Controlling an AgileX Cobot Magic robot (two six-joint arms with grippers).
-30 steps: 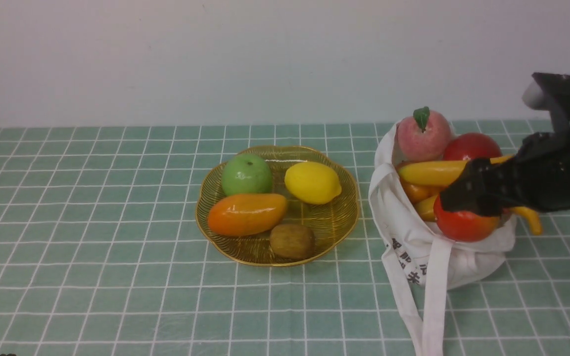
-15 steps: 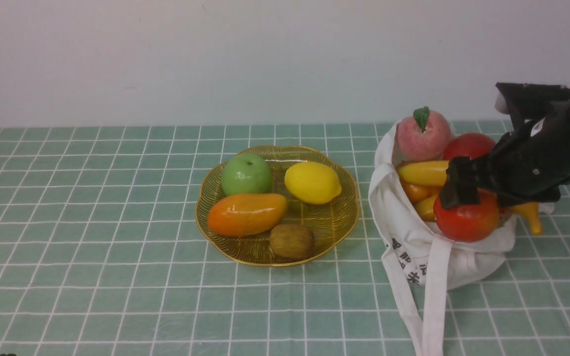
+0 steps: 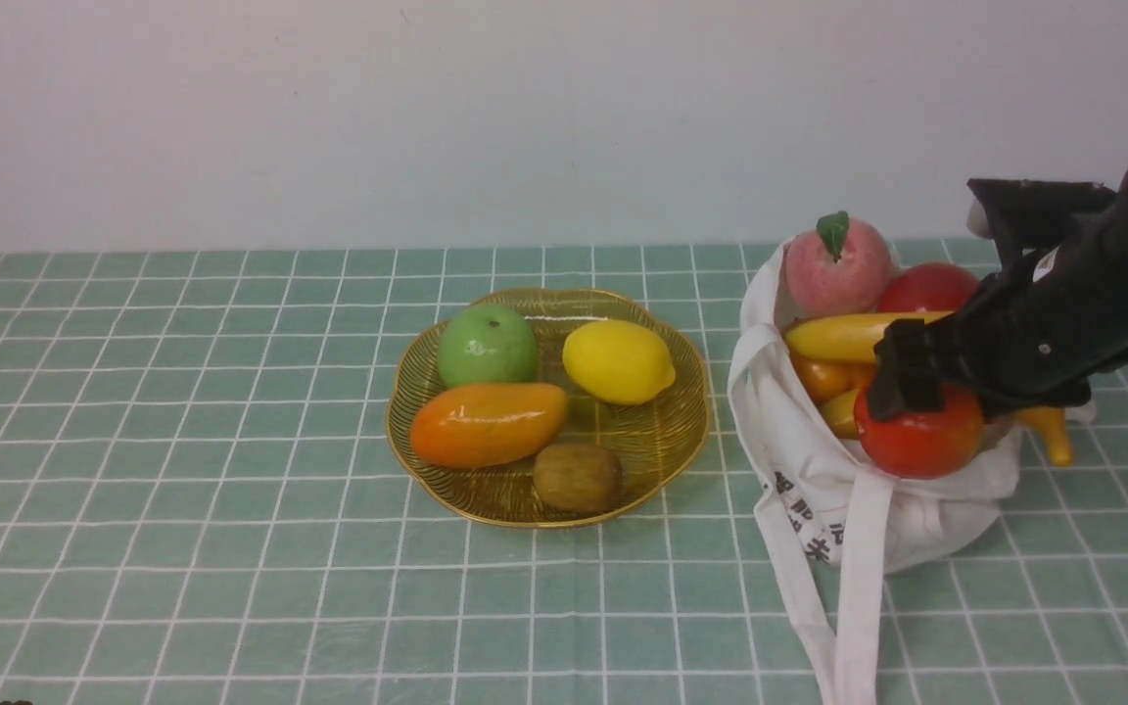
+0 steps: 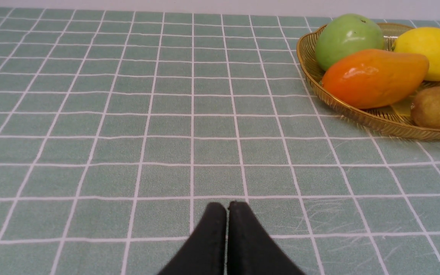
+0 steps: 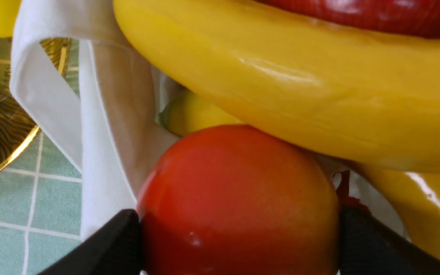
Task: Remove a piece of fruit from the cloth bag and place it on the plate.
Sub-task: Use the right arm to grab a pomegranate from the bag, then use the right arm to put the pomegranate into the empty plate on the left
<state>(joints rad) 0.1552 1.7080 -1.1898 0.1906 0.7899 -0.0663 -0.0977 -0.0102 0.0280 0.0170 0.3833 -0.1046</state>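
The piece of fruit, glossy red with an orange tinge, sits at the front of the open white cloth bag on the right of the table. My right gripper reaches in from the right, and its black fingers press on both sides of the fruit, which rests in the bag. The amber plate lies left of the bag. My left gripper is shut and empty, low over the cloth left of the plate; it is out of the front view.
The plate holds a green apple, a lemon, an orange mango and a kiwi. The bag also holds a pink peach, a darker red fruit and bananas. The bag's straps trail toward the front edge.
My right arm moved lower and tilted down. Its fingers went from above the fruit to either side of it. The fruit shifted slightly left.
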